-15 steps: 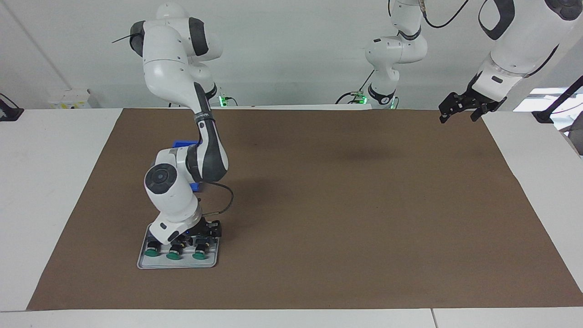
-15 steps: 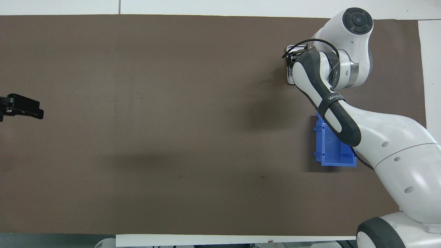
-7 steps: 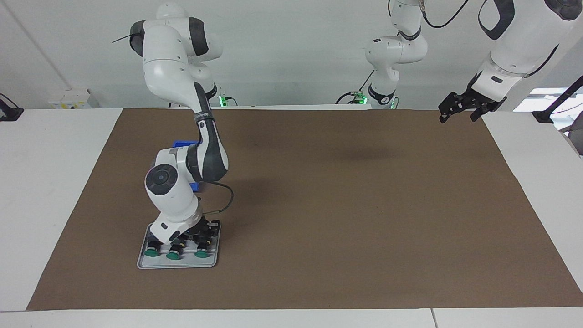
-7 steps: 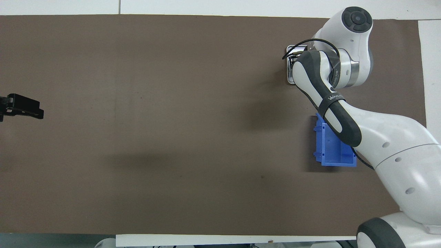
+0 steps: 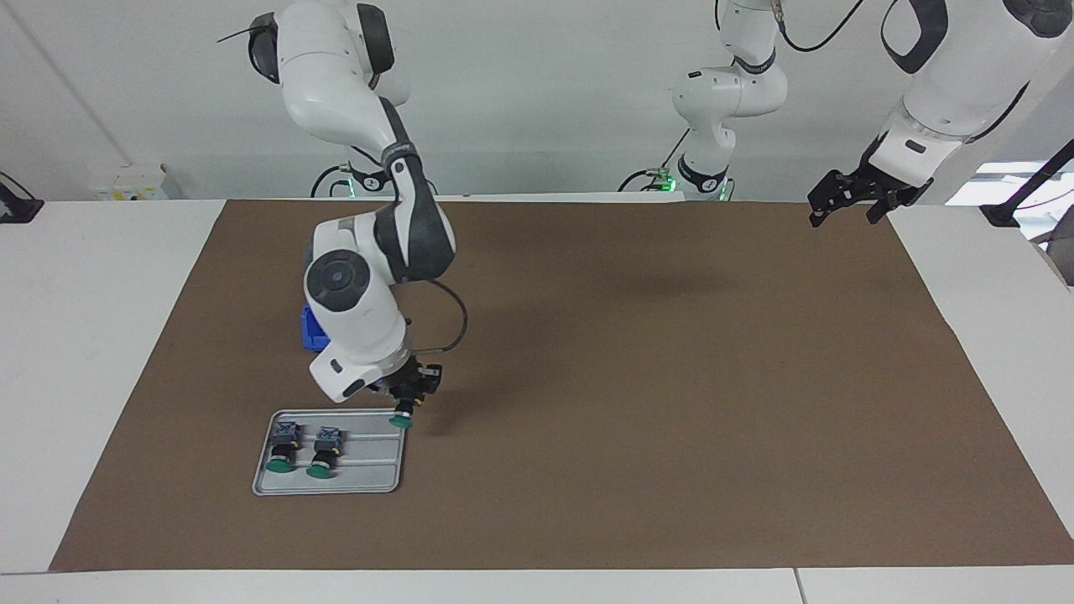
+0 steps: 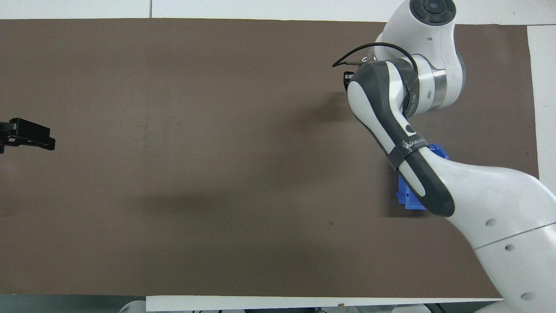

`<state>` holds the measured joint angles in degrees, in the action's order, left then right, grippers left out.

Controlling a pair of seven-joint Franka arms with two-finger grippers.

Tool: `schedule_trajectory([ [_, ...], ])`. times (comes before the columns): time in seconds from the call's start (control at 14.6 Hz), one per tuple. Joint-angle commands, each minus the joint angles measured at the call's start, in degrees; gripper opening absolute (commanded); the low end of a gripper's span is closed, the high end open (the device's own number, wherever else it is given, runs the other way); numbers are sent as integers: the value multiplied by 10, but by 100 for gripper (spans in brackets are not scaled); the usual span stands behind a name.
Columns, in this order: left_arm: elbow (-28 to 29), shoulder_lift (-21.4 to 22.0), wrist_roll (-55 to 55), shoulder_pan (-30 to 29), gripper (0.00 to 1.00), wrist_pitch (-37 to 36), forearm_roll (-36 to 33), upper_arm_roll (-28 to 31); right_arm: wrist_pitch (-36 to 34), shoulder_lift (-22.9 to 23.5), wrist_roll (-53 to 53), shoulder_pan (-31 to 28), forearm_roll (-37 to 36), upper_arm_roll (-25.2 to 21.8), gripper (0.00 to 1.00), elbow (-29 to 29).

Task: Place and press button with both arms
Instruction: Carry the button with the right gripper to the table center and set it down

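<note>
Now a button is held clamped by the right gripper above the tray; placement is needed next. The left gripper is kept open, waiting.

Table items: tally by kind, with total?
Green-capped buttons: 3. One is in the right gripper, button; two lie on the tray, and.
Grey tray: 1
Blue bin: 1
Total: 5

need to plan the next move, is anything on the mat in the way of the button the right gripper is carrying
Nothing visible. The right gripper holds the button above the tray's corner; the brown mat toward the waiting left gripper is bare.
</note>
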<state>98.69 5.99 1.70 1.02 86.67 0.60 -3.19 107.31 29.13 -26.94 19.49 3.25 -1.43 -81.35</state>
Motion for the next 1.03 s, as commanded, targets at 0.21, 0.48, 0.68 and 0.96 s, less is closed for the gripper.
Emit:
schedule_trajectory([
  [0.21,5,7,-8,2,100,-3,-7,1,0,-14,-311,114,27,17,0,-14],
  [0.48,5,7,-8,2,100,-3,-7,2,25,-14,-526,140,30,27,1,-16],
  [0.68,5,7,-8,1,100,-3,-7,2,43,-29,-640,142,31,34,0,-57],
  [0.96,5,7,-8,0,100,-3,-7,2,67,-22,-831,157,29,35,1,-71],
])
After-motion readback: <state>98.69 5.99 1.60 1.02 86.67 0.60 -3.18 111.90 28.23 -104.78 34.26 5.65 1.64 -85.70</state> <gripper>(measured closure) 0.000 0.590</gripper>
